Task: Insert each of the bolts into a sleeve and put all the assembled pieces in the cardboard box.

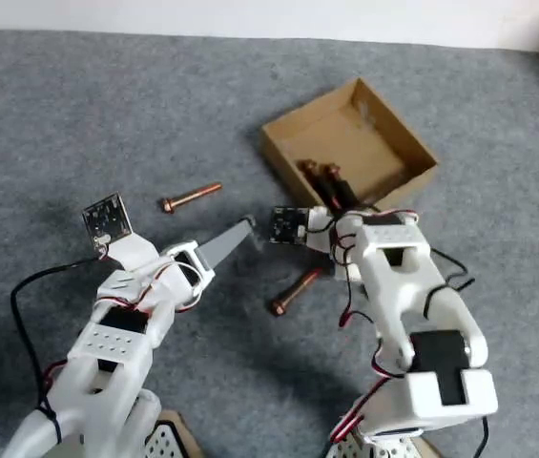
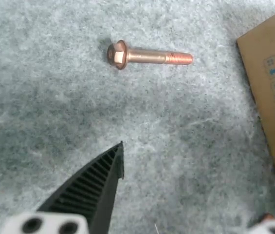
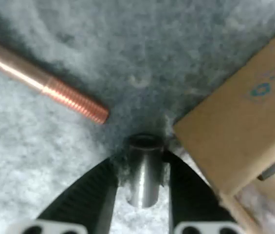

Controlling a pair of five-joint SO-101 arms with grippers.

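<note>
R gripper [image 3: 141, 161]: sitting spread around the sleeve [image 3: 144, 181] — slim gaps showing each side, nothing clamped.
sleeve: resting on the grey carpet [image 1: 78, 114], just beside a cardboard box [image 1: 355, 129] corner.
near bolt [image 1: 295, 291]: lying btwn the arms, threaded tip ending near the sleeve.
far bolt [image 1: 191, 197]: lying on open carpet, well apart from the box.
L gripper [image 1: 238, 235]: hovering near the far bolt; wide open, holding nothing.
cardboard box: holding dark pieces [image 1: 331, 183] by its near wall.
</note>
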